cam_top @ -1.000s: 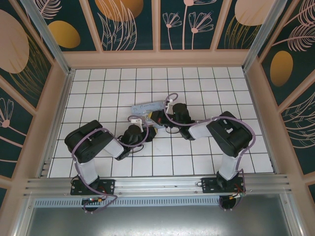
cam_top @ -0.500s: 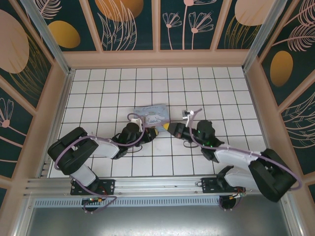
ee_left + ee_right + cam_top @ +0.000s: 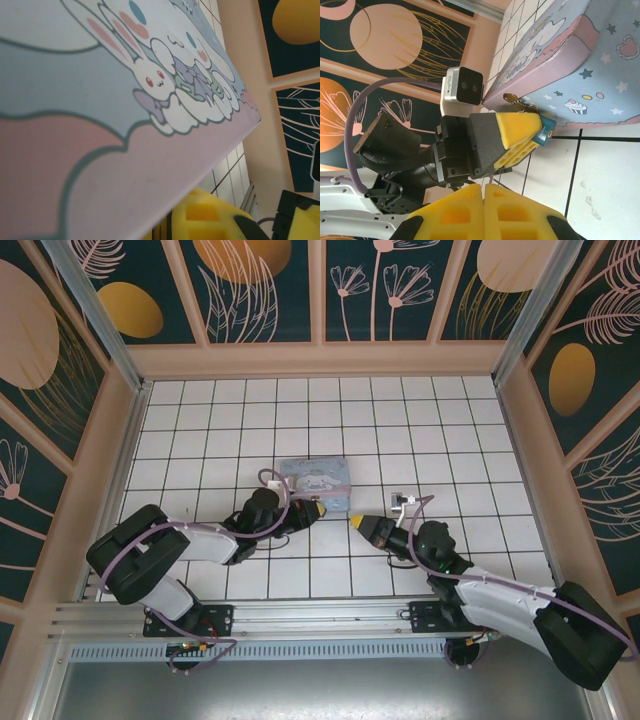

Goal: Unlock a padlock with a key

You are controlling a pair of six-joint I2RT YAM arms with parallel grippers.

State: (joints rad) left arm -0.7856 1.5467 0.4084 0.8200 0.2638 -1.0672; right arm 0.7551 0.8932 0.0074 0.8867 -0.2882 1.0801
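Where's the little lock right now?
In the right wrist view, the padlock sits at the yellow tips of the left gripper, right beside the lower edge of the cartoon box.

smooth box (image 3: 100, 125); perhaps foam tool pads (image 3: 520, 137)

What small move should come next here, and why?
Probably ease the right gripper forward toward the small dark bluish padlock, which is pinched at the yellow tips of the left gripper beside the pastel cartoon tin box; a gap separates them.
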